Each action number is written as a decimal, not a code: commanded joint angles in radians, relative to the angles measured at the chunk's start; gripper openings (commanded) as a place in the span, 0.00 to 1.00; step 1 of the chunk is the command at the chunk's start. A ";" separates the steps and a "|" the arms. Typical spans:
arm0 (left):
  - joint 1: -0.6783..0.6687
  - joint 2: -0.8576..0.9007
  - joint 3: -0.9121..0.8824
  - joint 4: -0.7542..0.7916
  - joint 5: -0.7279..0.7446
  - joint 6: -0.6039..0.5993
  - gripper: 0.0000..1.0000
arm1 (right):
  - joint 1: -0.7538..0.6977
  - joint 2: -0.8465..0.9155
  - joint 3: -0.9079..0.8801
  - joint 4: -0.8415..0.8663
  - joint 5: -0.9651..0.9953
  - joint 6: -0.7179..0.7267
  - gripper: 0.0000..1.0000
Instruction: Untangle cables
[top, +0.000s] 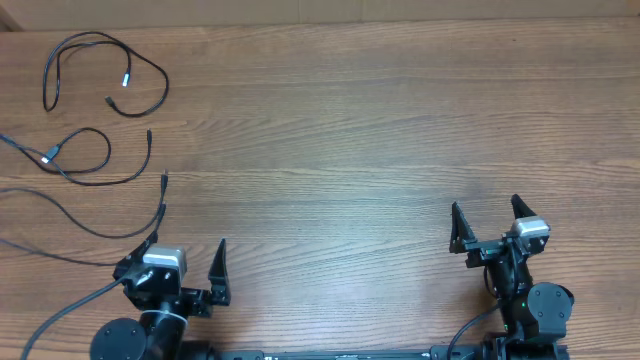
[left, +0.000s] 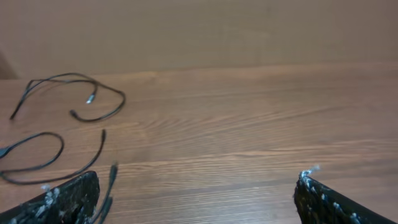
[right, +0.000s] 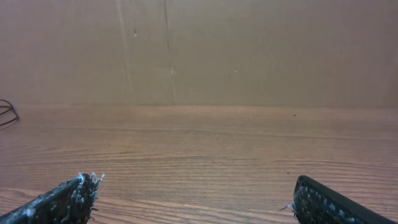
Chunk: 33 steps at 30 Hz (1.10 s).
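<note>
Several thin black cables lie apart from each other at the table's far left. One looped cable (top: 150, 68) with a silver tip is farthest back; it also shows in the left wrist view (left: 111, 94). A second cable (top: 105, 150) curls below it and also shows in the left wrist view (left: 61, 147). A third cable (top: 100, 230) runs in from the left edge, and its plug end (left: 112, 174) shows just beside my left finger. My left gripper (top: 187, 250) (left: 198, 190) is open and empty, raised at the front left. My right gripper (top: 487, 212) (right: 194, 190) is open and empty at the front right, far from the cables.
The wooden table (top: 350, 130) ends at a plain brown wall (right: 249, 50) at the back. A thicker black cord (top: 60, 305) runs from the left arm's base. A bit of cable shows at the left edge of the right wrist view (right: 6, 113).
</note>
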 joint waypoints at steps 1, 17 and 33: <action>0.025 -0.049 -0.074 0.037 0.023 0.016 0.99 | 0.005 -0.012 -0.010 0.004 0.010 -0.001 1.00; 0.025 -0.092 -0.353 0.399 0.023 0.016 1.00 | 0.005 -0.012 -0.010 0.004 0.010 -0.001 1.00; 0.026 -0.092 -0.564 0.740 0.014 -0.076 1.00 | 0.005 -0.012 -0.010 0.004 0.010 -0.001 1.00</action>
